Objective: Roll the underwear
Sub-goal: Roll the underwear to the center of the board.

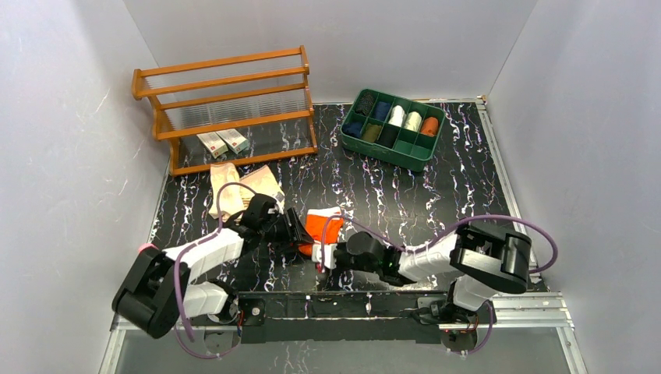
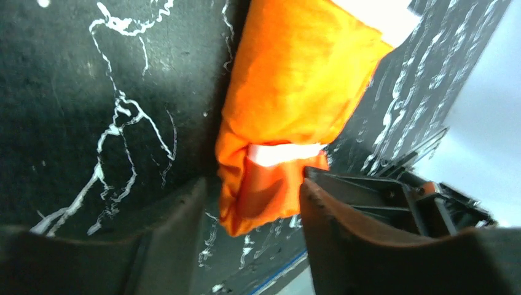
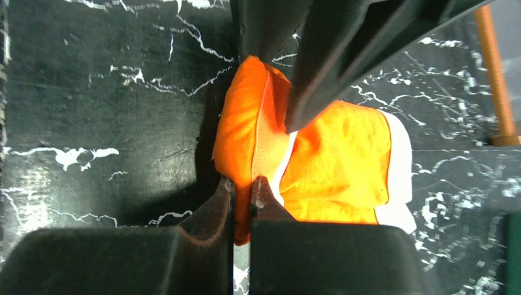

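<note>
Right wrist: right pincer (image 3: 242, 182) clamps the orange underwear (image 3: 332, 160); left pincer (image 2: 252, 184) gapes around it, so the roll may unfurl.

Top view was evenly lit and sharp; shadows on the table (image 1: 374, 195) were faint, soft. Wrist views ran softer: near fingers (image 2: 166, 246) were dark, blurred. Orange underwear (image 2: 295, 80) glowed oversaturated, its white trim (image 2: 372, 12) blown out. Left wrist view's far corner washed pale.
</note>
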Tool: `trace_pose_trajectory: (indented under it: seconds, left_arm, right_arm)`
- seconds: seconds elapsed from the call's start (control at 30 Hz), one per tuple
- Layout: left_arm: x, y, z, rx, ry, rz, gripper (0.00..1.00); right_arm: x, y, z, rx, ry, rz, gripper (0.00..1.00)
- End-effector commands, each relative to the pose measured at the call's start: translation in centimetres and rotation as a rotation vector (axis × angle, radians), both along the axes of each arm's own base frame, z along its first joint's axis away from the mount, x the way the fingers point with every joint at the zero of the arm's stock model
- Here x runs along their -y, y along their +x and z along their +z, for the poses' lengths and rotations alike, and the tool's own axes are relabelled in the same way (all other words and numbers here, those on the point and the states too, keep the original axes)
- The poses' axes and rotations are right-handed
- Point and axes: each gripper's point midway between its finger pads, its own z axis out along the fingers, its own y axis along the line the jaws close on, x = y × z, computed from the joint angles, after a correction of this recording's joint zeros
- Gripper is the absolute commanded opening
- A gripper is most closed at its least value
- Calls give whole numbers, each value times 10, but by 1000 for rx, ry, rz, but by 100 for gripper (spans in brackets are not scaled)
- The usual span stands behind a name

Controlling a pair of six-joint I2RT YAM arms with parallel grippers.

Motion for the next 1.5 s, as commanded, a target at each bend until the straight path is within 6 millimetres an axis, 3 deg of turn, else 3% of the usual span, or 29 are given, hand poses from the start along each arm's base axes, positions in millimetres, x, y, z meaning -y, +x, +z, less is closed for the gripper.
trace_pose_trajectory:
  seconds: [0.0, 0.2, 0.4, 0.53, 0.77, 0.93, 1.17, 1.47]
  left_arm:
    - [-15, 1, 5, 48, 44, 71, 61]
    - [-24, 3, 8, 84, 77, 95, 65]
    - [-31, 1, 4, 86, 108, 104, 55]
    - [-32, 5, 9, 119, 102, 122, 55]
    - [-44, 22, 39, 281, 94, 208, 73]
    - [-35, 22, 53, 364, 15, 169, 78]
    - [-17, 11, 36, 323, -61, 74, 77]
    - [-6, 5, 18, 289, -134, 65, 75]
  right_arm:
    - [-8, -28, 5, -327, 32, 50, 1]
    - [-11, -29, 9, -590, 87, 32, 1]
    - [-12, -20, 8, -846, 114, -61, 1]
    - [-9, -12, 5, -1031, 118, -128, 1]
    - [6, 1, 0, -1342, 150, -251, 1]
    - [13, 11, -10, -1525, 159, -348, 1]
    - [17, 19, -27, -1686, 141, -480, 2]
    - [24, 19, -42, -1766, 119, -553, 5]
